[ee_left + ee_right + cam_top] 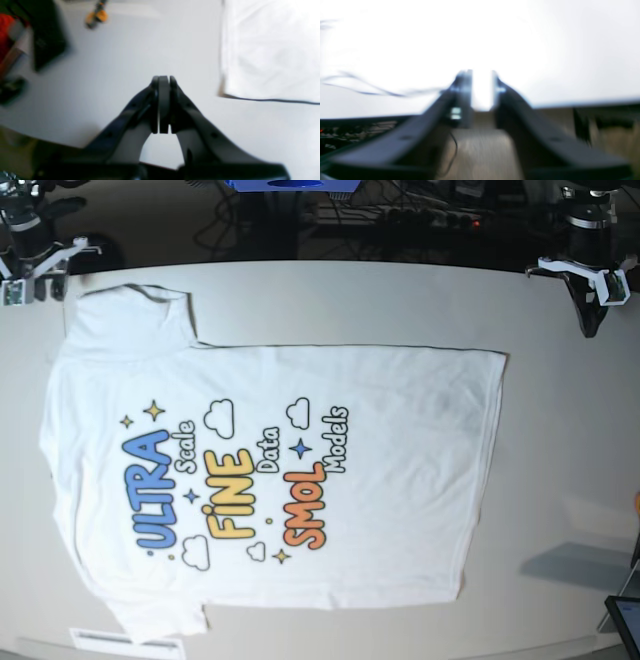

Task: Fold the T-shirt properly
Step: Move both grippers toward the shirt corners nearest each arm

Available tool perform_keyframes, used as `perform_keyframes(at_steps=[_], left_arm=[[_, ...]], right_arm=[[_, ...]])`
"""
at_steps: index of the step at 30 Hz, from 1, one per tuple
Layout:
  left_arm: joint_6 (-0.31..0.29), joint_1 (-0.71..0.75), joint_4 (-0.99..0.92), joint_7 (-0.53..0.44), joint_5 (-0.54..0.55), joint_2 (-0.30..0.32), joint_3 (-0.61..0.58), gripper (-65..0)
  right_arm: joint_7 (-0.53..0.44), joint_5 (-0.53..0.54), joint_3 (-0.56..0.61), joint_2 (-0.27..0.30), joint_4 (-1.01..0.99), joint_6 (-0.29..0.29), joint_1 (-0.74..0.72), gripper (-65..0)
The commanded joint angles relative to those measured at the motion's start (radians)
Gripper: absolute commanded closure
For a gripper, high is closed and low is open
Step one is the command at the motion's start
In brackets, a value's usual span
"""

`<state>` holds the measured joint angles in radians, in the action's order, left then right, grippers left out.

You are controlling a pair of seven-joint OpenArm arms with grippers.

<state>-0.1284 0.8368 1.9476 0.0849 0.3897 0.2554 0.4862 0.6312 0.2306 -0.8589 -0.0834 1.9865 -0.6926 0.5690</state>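
Printed white cotton T-shirt (pixel 300 470) lies flat, print up, across the pale table (pixel 560 440); left gripper (pixel 163 105) closed and empty, right gripper (pixel 482 90) parted, empty: each should pinch one layer at a corner.

The T-shirt (pixel 280 480) covered most of the table (pixel 570 440), lying flat and low. Bare tabletop ran along the hem side, with only a dark tablet corner (pixel 625 620) intruding at its near edge.
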Motion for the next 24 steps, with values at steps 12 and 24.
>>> perform_keyframes(at_steps=[12,24], left_arm=[[0.005,-0.006,0.009,-0.026,-0.018,-0.015,0.009,0.0],[0.005,-0.006,-0.029,-0.027,-0.021,-0.015,0.01,0.0]], right_arm=[[0.217,0.229,-0.078,0.057,0.009,-0.006,-0.057,-47.4],[0.419,0.395,-0.078,0.057,-0.022,-0.006,-0.142,-47.9]])
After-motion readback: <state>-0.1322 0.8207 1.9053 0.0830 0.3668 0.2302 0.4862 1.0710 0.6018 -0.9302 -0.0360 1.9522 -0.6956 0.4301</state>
